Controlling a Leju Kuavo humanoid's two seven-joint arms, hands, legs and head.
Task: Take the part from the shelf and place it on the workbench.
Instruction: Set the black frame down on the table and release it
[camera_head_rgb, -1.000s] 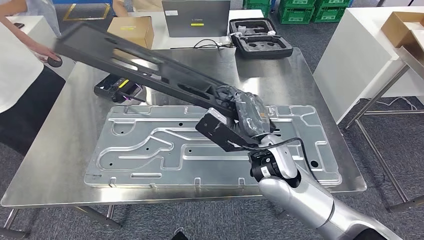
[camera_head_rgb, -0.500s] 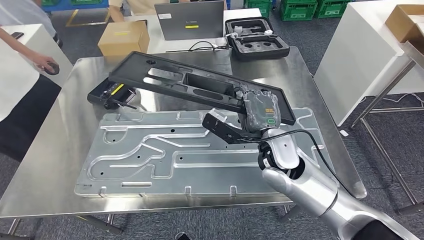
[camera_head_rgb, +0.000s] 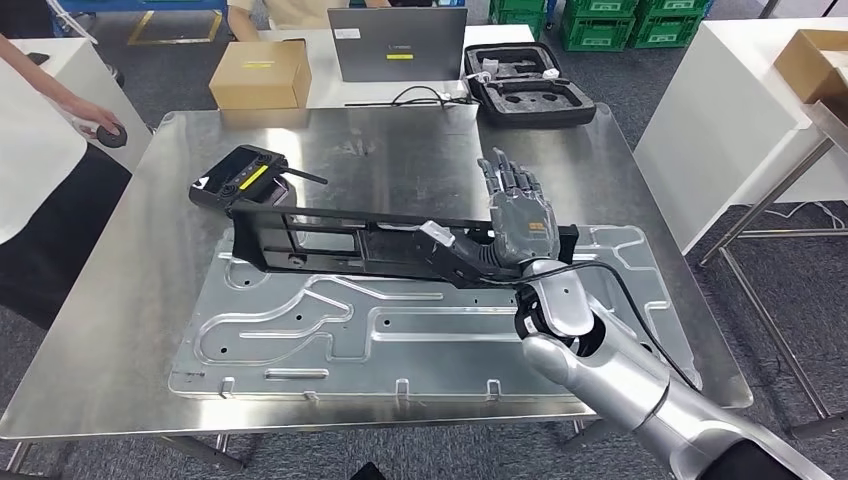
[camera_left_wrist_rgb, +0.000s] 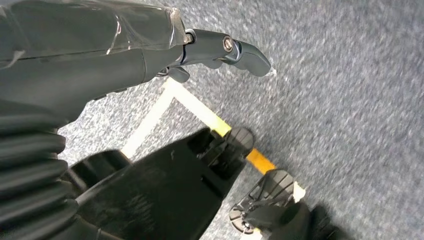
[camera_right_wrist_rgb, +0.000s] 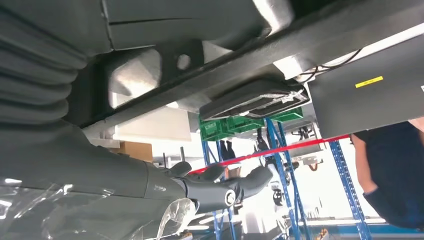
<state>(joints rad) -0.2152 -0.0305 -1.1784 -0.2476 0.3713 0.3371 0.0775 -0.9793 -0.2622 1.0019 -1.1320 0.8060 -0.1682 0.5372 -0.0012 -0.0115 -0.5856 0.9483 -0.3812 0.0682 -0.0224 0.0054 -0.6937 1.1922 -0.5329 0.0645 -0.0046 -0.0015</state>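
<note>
Head view | long black slotted part (camera_head_rgb: 330, 240) on workbench (camera_head_rgb: 400, 140) | right hand (camera_head_rgb: 520, 215) fingers spread, the part between thumb and palm

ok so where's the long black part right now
In the head view the long black part lies across the steel workbench, on the far edge of the embossed metal plate, just in front of the handheld controller, with the right robot hand at its right end.

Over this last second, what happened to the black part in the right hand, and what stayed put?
The long black part came down from a raised tilt, far end high at the left, until it lies low along the far edge of the embossed metal plate. The right hand opened; its fingers now point up, spread, beside the part's near end. The plate, the black controller and the workbench kept their places; the camera shifted slightly.
</note>
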